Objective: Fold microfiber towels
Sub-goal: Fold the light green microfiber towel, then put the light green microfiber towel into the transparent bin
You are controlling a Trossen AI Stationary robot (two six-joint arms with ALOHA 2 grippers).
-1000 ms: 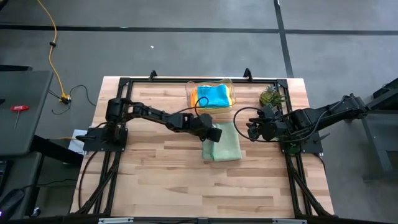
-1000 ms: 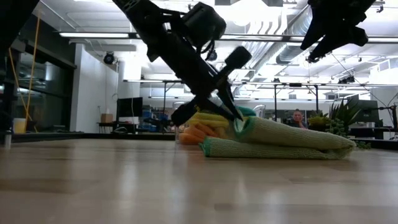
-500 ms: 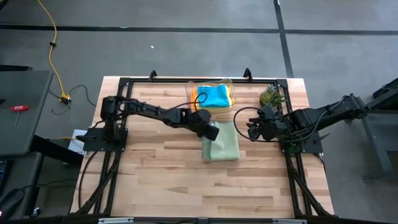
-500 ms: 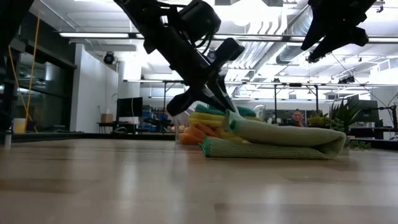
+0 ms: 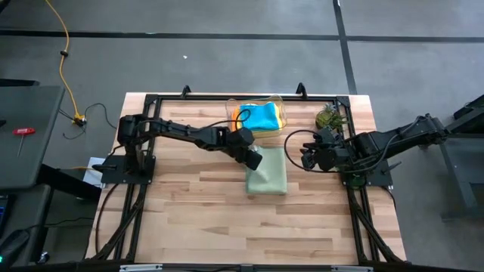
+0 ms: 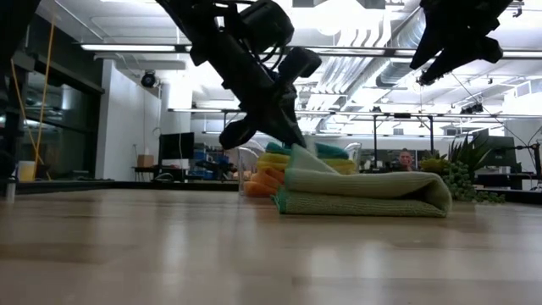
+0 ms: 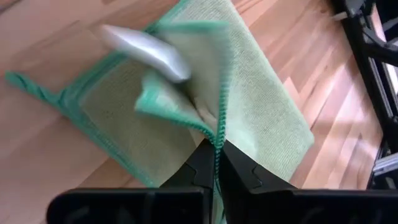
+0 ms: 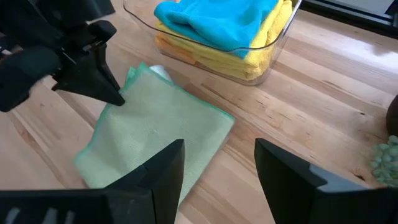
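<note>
- The left claw (image 5: 255, 157) is clamped on a corner of the light green towel (image 5: 267, 174), lifting it off the folded rest.
- That towel lies mid-tabletop (image 5: 197, 211), just before the clear bin (image 5: 281, 106).
- The right claw (image 5: 305, 159) hovers nearby, fingers apart.

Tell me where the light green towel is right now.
In the high view the light green towel lies folded near the table's middle, just in front of the clear bin of towels, its edge pinched by the left end effector.

Grey floor (image 5: 227, 68), bright ceiling lights (image 6: 339, 17)
</note>
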